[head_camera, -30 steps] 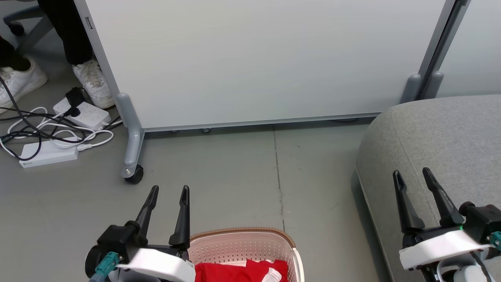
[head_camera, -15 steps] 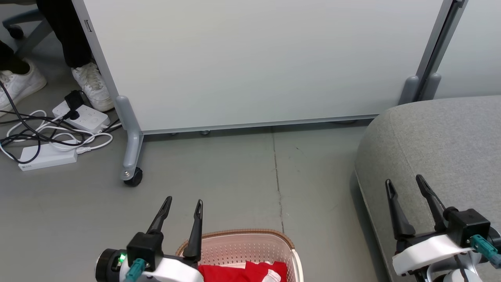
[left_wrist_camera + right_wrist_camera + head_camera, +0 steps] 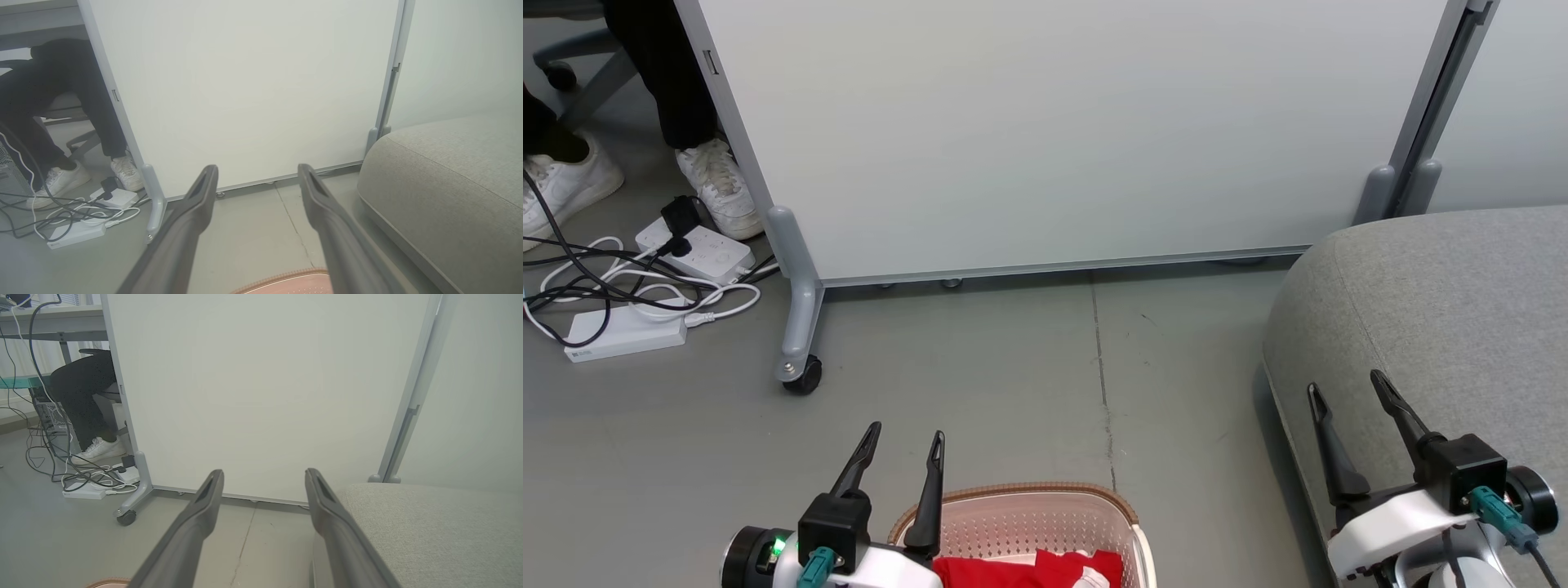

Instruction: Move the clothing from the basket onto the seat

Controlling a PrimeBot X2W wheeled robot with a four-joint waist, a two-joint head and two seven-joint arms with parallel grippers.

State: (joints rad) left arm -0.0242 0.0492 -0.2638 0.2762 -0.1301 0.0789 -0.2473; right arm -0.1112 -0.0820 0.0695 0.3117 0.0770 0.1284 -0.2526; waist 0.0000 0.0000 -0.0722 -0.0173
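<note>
Grey floor [image 3: 980, 384], white partition [image 3: 1054, 122], seat [image 3: 1445, 310] right, perhaps a chair [image 3: 81, 143] behind

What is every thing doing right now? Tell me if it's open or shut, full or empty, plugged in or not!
left gripper: open, holding nothing.
right gripper: open, holding nothing.
clothing: lying rumpled in the basket.
basket: upright on the floor, clothing inside.
seat: no clothing on the part in view.
power strip: black plug pushed in.
</note>
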